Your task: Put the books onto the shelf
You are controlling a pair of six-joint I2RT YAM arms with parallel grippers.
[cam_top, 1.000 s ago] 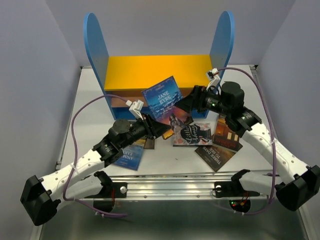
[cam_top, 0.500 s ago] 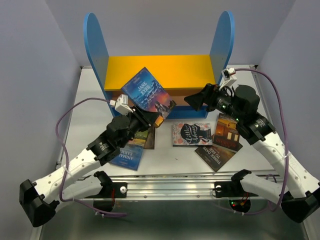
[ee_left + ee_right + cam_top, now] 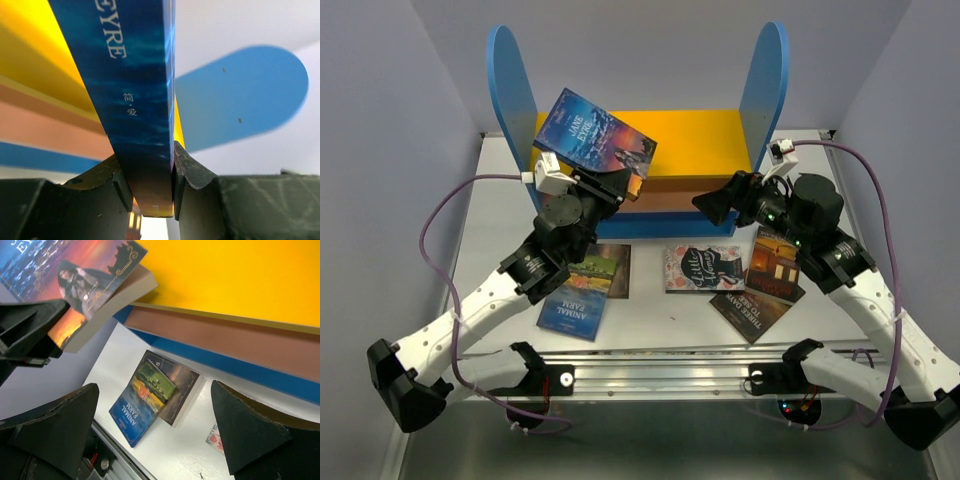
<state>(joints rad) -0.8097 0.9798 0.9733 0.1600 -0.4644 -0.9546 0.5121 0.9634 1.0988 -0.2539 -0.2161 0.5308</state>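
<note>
My left arm (image 3: 480,305) and right arm (image 3: 868,300) are long white tubes with round black joints. Each one ends in a chunky black base (image 3: 400,385) at the bottom. A thin purple cable (image 3: 424,240) loops along each arm. A little white box (image 3: 548,176) sits near each wrist. My left fingers (image 3: 192,172) are dark grey with curved tips. My right fingers (image 3: 60,425) are black, wide and pointy, with rough edges. I think tiny green lights glow on my right wrist, but they are too small to be sure.
</note>
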